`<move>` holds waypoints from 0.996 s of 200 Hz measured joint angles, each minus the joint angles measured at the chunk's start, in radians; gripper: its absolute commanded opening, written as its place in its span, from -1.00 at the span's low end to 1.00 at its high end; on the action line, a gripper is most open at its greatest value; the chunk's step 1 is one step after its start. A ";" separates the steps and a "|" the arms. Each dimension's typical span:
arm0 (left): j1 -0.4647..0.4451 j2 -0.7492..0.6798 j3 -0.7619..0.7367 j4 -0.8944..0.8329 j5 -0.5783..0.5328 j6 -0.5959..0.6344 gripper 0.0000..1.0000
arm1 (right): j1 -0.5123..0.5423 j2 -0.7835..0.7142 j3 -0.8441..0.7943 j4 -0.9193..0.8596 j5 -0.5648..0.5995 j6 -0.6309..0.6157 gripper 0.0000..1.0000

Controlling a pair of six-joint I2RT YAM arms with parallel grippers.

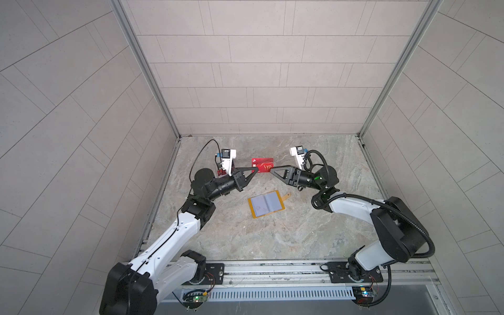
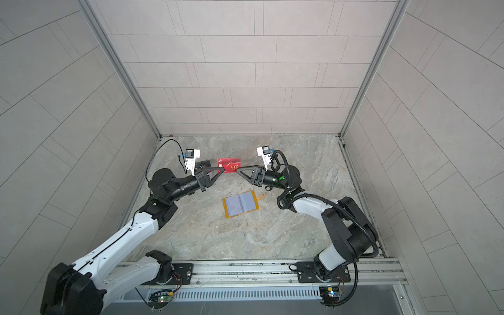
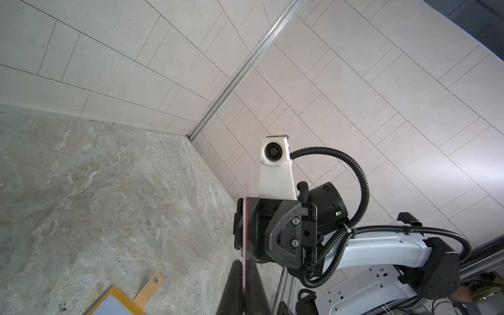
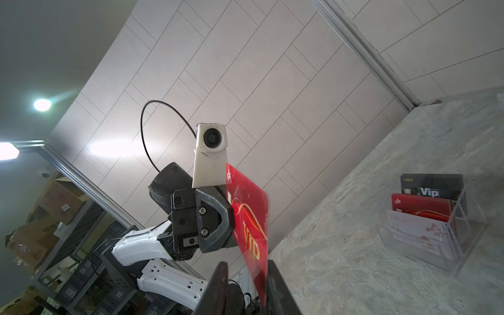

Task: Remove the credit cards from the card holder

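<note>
In both top views, just below the centre of the frame, gold "VIP" stood on the red card (image 1: 263, 165) (image 2: 229, 165). Left of it in a top view, the dark card (image 2: 204, 164) bore white "Vip". In the right wrist view the red card (image 4: 249, 218) showed the gold "VIP" too. In the clear stand (image 4: 447, 263) the dark card (image 4: 436, 185) read "LOGO" and "Vip", and the white card (image 4: 417, 231) carried a faint "VIP". Labels on the cardboard boxes (image 4: 60, 201) were too blurred to read.
</note>
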State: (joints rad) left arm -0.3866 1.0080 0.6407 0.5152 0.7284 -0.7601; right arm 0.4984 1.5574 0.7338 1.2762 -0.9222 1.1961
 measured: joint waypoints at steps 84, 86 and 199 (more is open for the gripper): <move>0.000 -0.007 -0.003 0.019 -0.002 -0.024 -1.00 | 0.001 0.034 0.006 0.091 0.011 0.047 -0.87; 0.000 -0.007 -0.003 0.019 -0.003 -0.026 -1.00 | 0.001 0.034 0.006 0.092 0.011 0.047 -0.88; 0.002 -0.060 0.132 -0.381 -0.031 0.263 0.35 | -0.010 0.032 0.017 -0.011 -0.041 -0.004 -1.00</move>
State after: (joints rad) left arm -0.3851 0.9478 0.7723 0.1345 0.6975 -0.4969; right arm 0.4885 1.5894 0.7506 1.2655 -0.9634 1.1923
